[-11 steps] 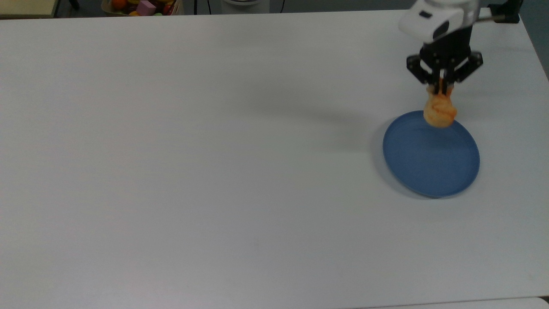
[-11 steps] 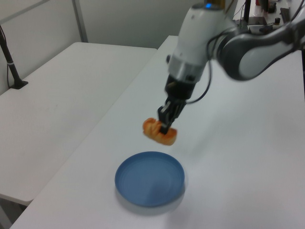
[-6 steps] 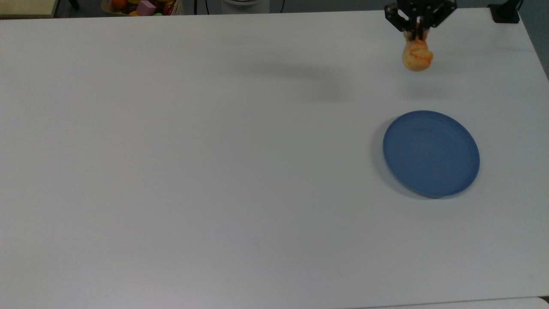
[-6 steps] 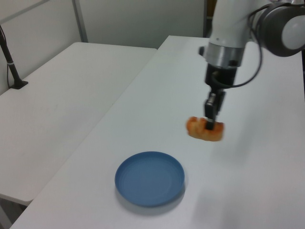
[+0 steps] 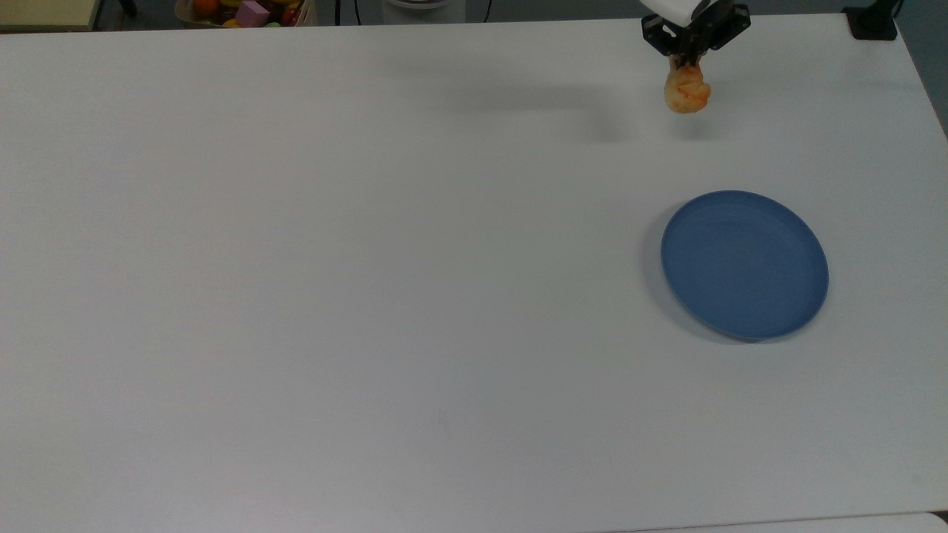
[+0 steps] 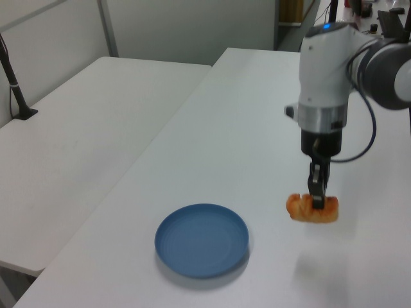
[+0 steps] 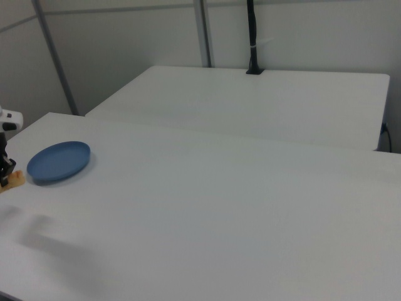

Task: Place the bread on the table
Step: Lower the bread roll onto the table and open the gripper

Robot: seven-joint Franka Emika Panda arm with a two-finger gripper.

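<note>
Since a moment ago, the arm carries the bread a little toward the top view's left and the bread hangs lower, closer to the surface.

Nearest in the top view is a wide bare stretch of the big flat white surface [image 5: 333, 296]. Next comes the round blue plate [image 5: 744, 264], lying flat on the top view's right side with nothing on it. In the left view the round blue plate [image 6: 201, 240] sits near the front, and the bread is beside it toward the left view's right, apart from it.

Farther back, near the far edge in the top view, is the small golden-orange bread roll with a shiny braided top [image 5: 686, 92]. The black two-finger end effector [image 5: 687, 63] is closed tight on it, pinching it from above. In the left view the end effector [image 6: 318, 200] points straight down from the white and grey robot arm [image 6: 326, 83], and the bread [image 6: 312, 209] hangs well above the surface [image 6: 225, 128], with a soft shadow under it. The bread does not touch the surface.

In the right view the bread [image 7: 15, 179] is at the right view's left edge, just beside the plate [image 7: 59, 161].
</note>
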